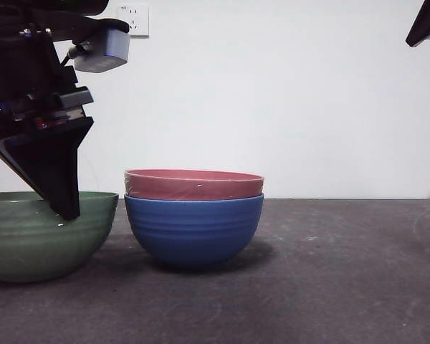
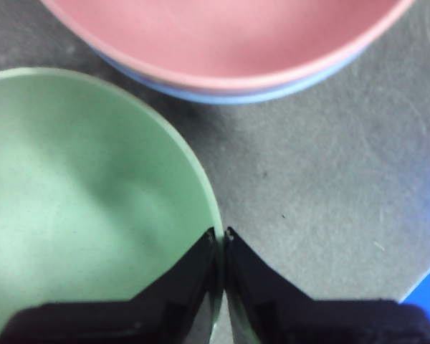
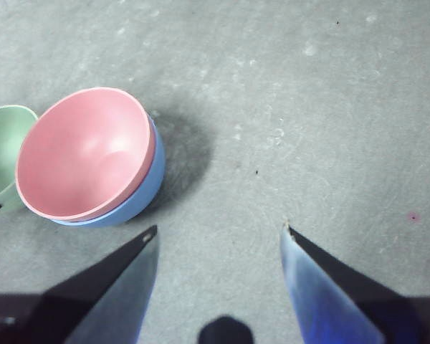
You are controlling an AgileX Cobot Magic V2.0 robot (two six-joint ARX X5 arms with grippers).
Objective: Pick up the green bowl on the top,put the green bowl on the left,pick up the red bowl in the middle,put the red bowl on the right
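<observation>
Near the left edge of the dark tabletop [image 1: 344, 287] we find the muted sage-green ribbed bowl [image 1: 46, 236] standing upright, the left gripper [image 2: 220, 233] clamped on its rim, one jaw inside the wall and one outside. Just beside it toward the middle, the dusty pinkish-red ribbed bowl [image 1: 193, 185] nests in the glossy blue bowl [image 1: 193, 233]. We judge the red bowl stiff, light and slick, best pinched at its thin rim, and liable to drag the blue one along. Our right gripper [image 3: 218, 233] hangs with jaws wide apart toward the right edge, well apart from that rim.
</observation>
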